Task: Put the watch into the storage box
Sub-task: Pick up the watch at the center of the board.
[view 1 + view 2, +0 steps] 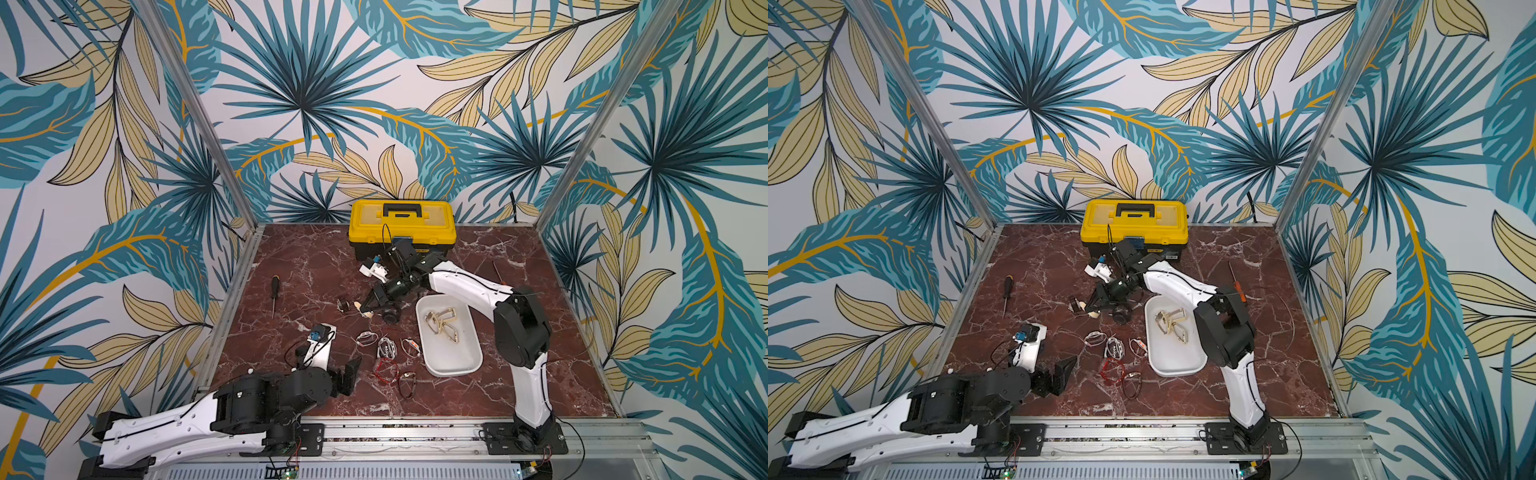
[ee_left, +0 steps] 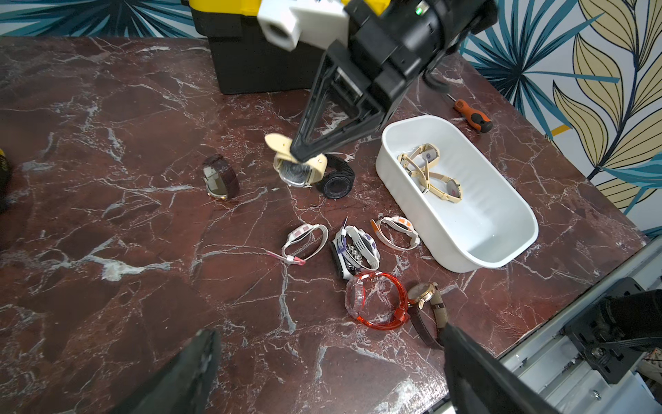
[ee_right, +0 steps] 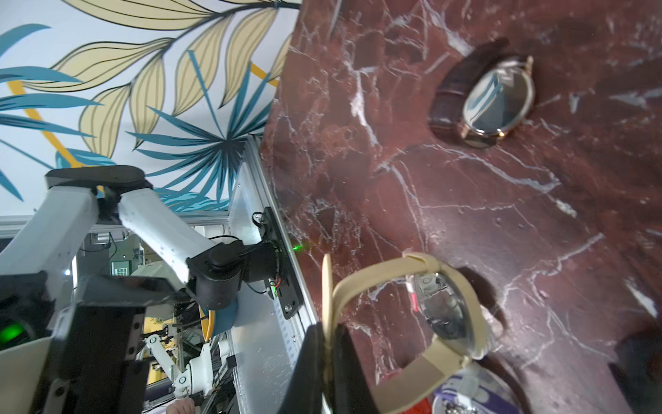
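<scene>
Couple of tan watches (image 2: 430, 172) already in the storage box (image 2: 494, 222), right pincer (image 2: 304, 156) clamped on the beige watch (image 2: 299, 172) strap beside the black watch (image 2: 335, 184), left pincer (image 1: 349, 376) gaping idle, plenty left on the table (image 2: 107, 215).

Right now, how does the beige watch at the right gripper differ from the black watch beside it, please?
The beige watch has a cream strap; the black watch is dark. The right gripper pinches the beige watch's strap; the black watch lies free. Both are outside the storage box.
</scene>
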{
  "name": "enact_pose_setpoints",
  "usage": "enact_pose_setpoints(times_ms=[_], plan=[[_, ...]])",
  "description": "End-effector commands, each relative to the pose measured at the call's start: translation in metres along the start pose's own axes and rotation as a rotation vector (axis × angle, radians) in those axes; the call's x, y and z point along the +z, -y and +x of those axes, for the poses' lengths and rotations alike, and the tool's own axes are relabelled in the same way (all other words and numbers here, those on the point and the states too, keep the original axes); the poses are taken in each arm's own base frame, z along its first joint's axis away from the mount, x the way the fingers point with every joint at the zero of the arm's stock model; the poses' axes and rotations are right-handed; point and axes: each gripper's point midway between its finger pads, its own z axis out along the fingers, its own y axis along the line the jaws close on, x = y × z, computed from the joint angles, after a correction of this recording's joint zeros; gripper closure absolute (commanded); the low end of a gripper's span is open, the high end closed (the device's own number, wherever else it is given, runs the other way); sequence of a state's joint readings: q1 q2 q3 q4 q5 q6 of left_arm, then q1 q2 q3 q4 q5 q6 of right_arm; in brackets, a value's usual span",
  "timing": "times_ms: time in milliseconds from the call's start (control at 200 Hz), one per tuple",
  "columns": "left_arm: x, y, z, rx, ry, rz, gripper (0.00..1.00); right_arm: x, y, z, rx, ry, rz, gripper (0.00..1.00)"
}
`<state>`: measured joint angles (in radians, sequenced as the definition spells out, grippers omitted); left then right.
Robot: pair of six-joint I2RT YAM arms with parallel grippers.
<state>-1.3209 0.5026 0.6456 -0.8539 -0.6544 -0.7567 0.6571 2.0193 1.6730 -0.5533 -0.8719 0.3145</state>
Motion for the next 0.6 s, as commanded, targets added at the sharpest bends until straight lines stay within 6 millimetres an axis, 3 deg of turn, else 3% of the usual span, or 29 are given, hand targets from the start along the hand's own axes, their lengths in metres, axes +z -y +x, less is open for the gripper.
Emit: enact_pose_setpoints(times_ms=[0,200,391,596], plan=[[-0.004,0.002,-0.007,-0.005,0.028,0.018,0.00,-0.027,-0.027,-0.003,-0.026,0.079,0.008,1.00],[-0.005,0.005,-0.011,0.003,0.035,0.024,0.00,-0.090,-0.035,0.027,-0.016,0.229,0.254,1.00],[-0.003,0.011,-0.012,0.006,0.035,0.045,0.00,-0.158,0.008,0.088,0.120,0.349,0.676,1.00],[0.003,0.016,-0.010,0.032,0.022,0.041,0.00,-0.179,0.058,0.145,0.206,0.292,1.010,1.00]])
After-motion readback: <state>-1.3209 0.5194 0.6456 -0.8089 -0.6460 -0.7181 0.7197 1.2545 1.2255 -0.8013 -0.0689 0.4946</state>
